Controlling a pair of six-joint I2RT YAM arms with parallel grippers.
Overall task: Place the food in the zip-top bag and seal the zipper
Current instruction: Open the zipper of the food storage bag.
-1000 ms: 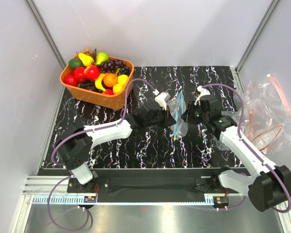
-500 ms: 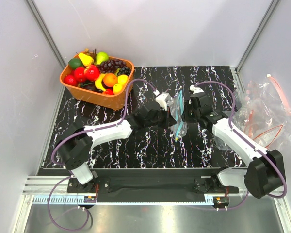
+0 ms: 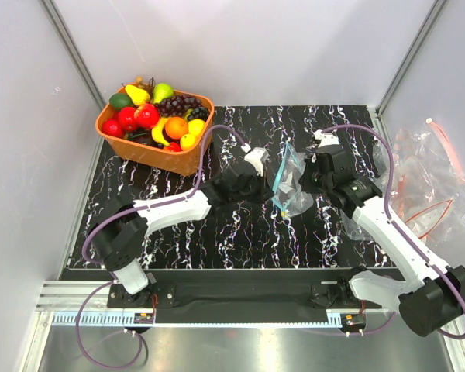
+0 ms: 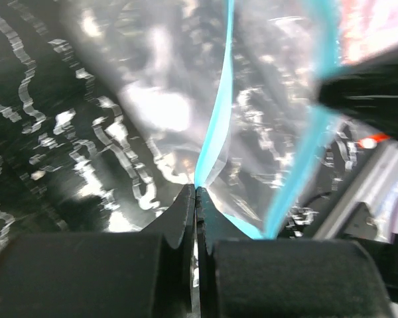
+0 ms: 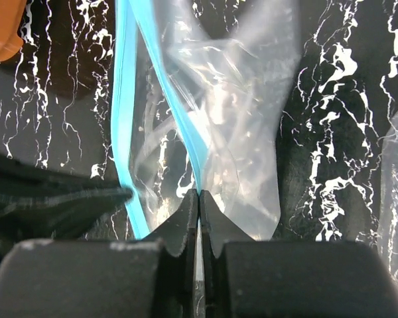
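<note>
The zip-top bag (image 3: 291,188) hangs between both grippers over the black marbled mat, its mouth spread apart. My left gripper (image 3: 270,187) is shut on one lip of the light blue zipper (image 4: 216,122), pinching it at the fingertips (image 4: 197,191). On the opposite lip of the zipper (image 5: 180,114), my right gripper (image 5: 199,193) is shut too, standing at the bag's right side (image 3: 301,180). The food lies in the orange basket (image 3: 184,161) at the back left: some red fruits (image 3: 136,117), an orange one (image 3: 177,126) and some yellow ones (image 3: 195,126). The bag holds nothing.
The basket also holds dark grapes (image 3: 183,103), a green pear (image 3: 163,91) and a lime (image 3: 120,100). A heap of clear bags with red-orange strips (image 3: 425,180) lies off the mat at the right. Grey walls close in the back and both sides.
My right gripper has closed onto the bag's right lip and risen a little. The left gripper has eased left, so the bag's mouth now stands wider.
</note>
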